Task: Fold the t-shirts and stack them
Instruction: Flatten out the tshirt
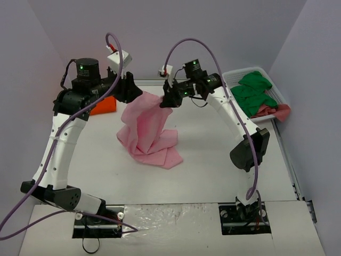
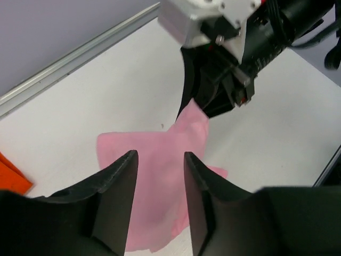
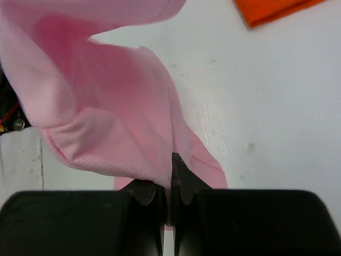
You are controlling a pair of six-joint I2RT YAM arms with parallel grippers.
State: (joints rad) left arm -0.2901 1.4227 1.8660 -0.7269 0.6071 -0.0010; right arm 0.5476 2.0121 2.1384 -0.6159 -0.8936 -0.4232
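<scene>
top view
pink t-shirt (image 1: 149,133): hangs by its top edge from the right claw above the middle of the surface (image 1: 213,160); the lower part is heaped on the surface, so the long axis runs from the claw down.
right claw (image 1: 169,100): shut tight on the right end of the raised edge.
left claw (image 1: 133,88): just beside the left end of that edge and higher than it. whether it touches the cloth i cannot tell from here.
orange t-shirt (image 1: 105,105): flat near the far left of the surface, behind the left arm and apart from the pink one.
basket (image 1: 234,74): at the far right corner, with green cloth in it.

left wrist view
left claw (image 2: 160,156): fingers stand partly apart with nothing between them; the pink t-shirt (image 2: 176,133) shows through the gap, lower down.
right claw (image 2: 213,104): straight ahead, pinching the peak of the cloth.
orange t-shirt (image 2: 9,178): a corner shows at the left edge.

right wrist view
right claw (image 3: 171,170): closed on a fold of the pink t-shirt (image 3: 106,122), which drapes away to the left.
orange t-shirt (image 3: 272,9): beyond, on the surface.

what the move turns on
relation: the free part of the raised edge lies ahead of and slightly below the left claw, which is the nearer one. judged from this, it needs a short reach toward the right claw.
</scene>
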